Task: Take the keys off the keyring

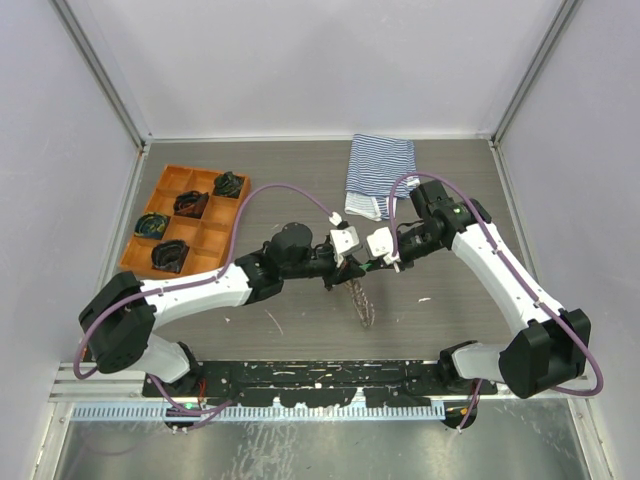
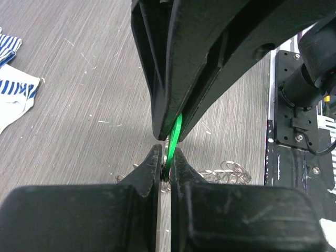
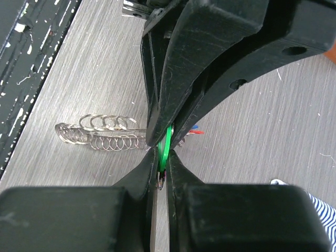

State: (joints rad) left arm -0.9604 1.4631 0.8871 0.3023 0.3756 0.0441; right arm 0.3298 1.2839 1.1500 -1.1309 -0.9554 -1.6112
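Right pincer on half-hidden green key

Counter: grey wood-grain top with fine pale scratches, lying flat beneath the left end effector and the right end effector, evenly lit with only soft shadows. Walls: plain pale panels, with the back wall beyond both end effectors, the left wall outboard of the left one and the right wall outboard of the right one, joined at the far corners by metal posts. Mounting rail: black, flecked white, on the near side of the end effectors, with a dull metal sheet nearer still.
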